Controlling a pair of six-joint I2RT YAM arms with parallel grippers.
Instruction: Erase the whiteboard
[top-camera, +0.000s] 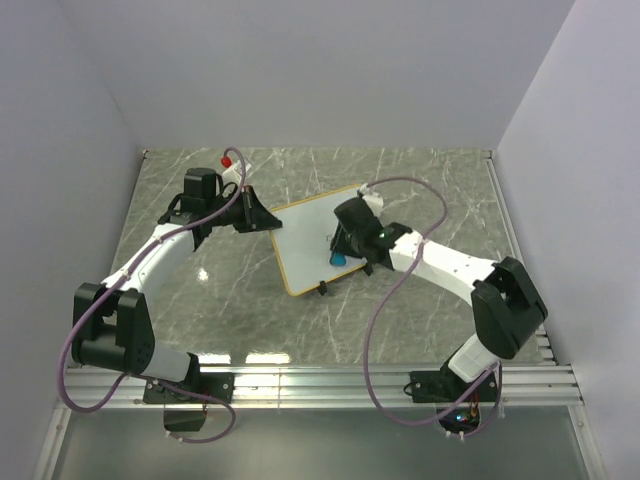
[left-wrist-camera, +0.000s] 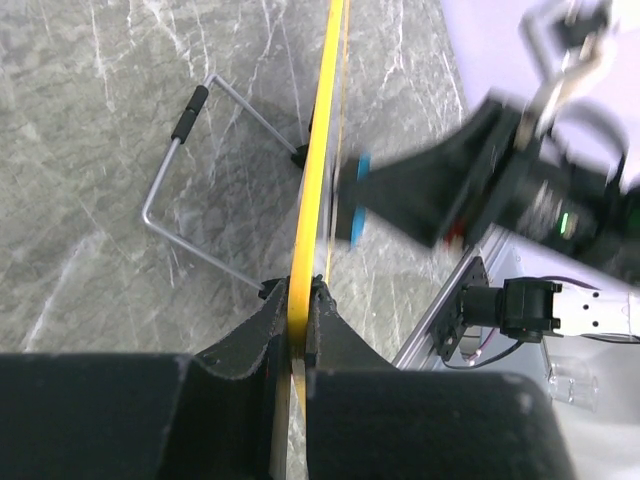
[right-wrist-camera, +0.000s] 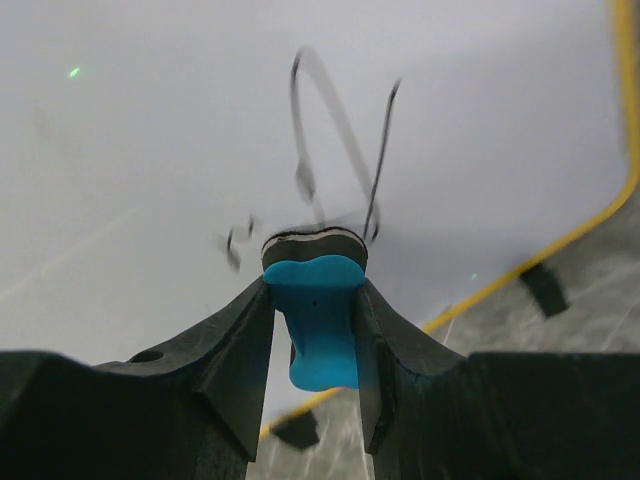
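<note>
The whiteboard (top-camera: 305, 245) lies tilted in the middle of the marble table, its frame yellow-tan. My left gripper (top-camera: 262, 217) is shut on its left edge; in the left wrist view the frame (left-wrist-camera: 318, 150) runs edge-on between my fingers (left-wrist-camera: 297, 305). My right gripper (top-camera: 345, 252) is shut on a blue eraser (right-wrist-camera: 316, 320) and presses its dark felt pad on the board surface (right-wrist-camera: 150, 150). Black scribbled marks (right-wrist-camera: 340, 150) remain just beyond the eraser. The eraser also shows in the top view (top-camera: 338, 259) and, blurred, in the left wrist view (left-wrist-camera: 350, 195).
A wire stand with a black grip (left-wrist-camera: 185, 185) sticks out from the board's back over the marble. A small red-capped object (top-camera: 228, 160) sits at the back left. The aluminium rail (top-camera: 380, 385) runs along the near edge.
</note>
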